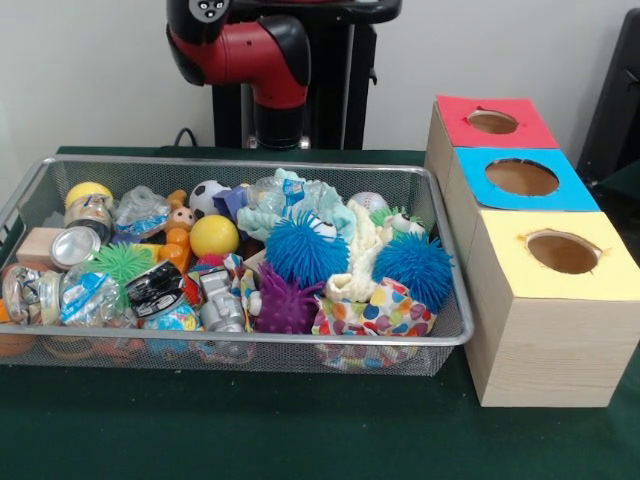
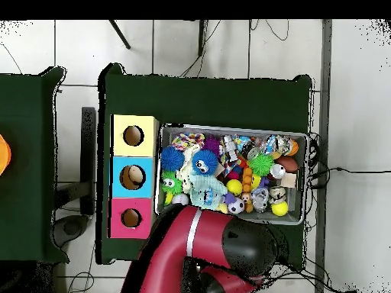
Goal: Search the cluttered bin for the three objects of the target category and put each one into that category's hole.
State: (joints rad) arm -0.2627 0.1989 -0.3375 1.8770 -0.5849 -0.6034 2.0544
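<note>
A wire mesh bin [image 1: 300,343] holds a heap of mixed objects. Among them are two blue spiky balls [image 1: 305,250] [image 1: 415,265], a purple spiky ball [image 1: 285,308], a green spiky ball [image 1: 122,262], a yellow ball [image 1: 214,236], a small soccer ball [image 1: 207,195], crushed cans [image 1: 75,246] and a dotted cloth [image 1: 385,312]. Beside the bin stand three wooden boxes with a round hole each: red-topped [image 1: 492,122], blue-topped [image 1: 521,177] and yellow-topped [image 1: 563,252]. The red arm [image 1: 265,50] is drawn back behind the bin. Its gripper shows in neither view.
From overhead, the bin [image 2: 229,127] lies on a green table with the yellow [image 2: 134,136], blue [image 2: 132,177] and red [image 2: 130,218] boxes along one short side. The folded arm [image 2: 191,259] sits past the bin's long side. Another green table [image 2: 27,152] stands apart.
</note>
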